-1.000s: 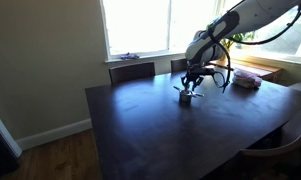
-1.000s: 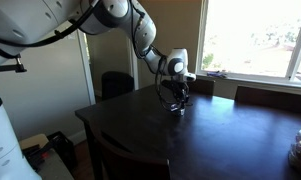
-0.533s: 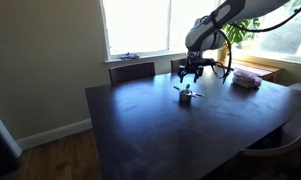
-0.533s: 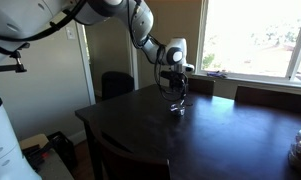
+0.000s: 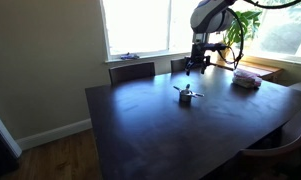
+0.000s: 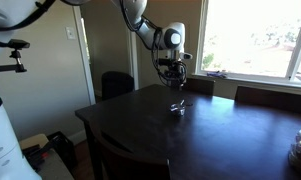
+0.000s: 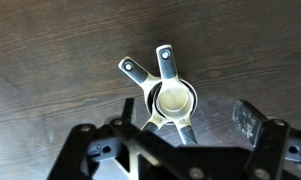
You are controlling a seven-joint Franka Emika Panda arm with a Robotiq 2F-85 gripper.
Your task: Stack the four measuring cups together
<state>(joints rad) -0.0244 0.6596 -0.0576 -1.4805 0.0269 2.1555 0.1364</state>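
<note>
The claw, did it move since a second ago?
Yes. The gripper has lifted upward, away from the nested measuring cups on the table. It was just over them and now hangs against the window.

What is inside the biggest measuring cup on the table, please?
The biggest cup holds smaller measuring cups nested in it; the innermost shows its pale bottom, and handles fan out from the rims. The nested bowls cover each other and the biggest cup's floor, so those are hidden.
</note>
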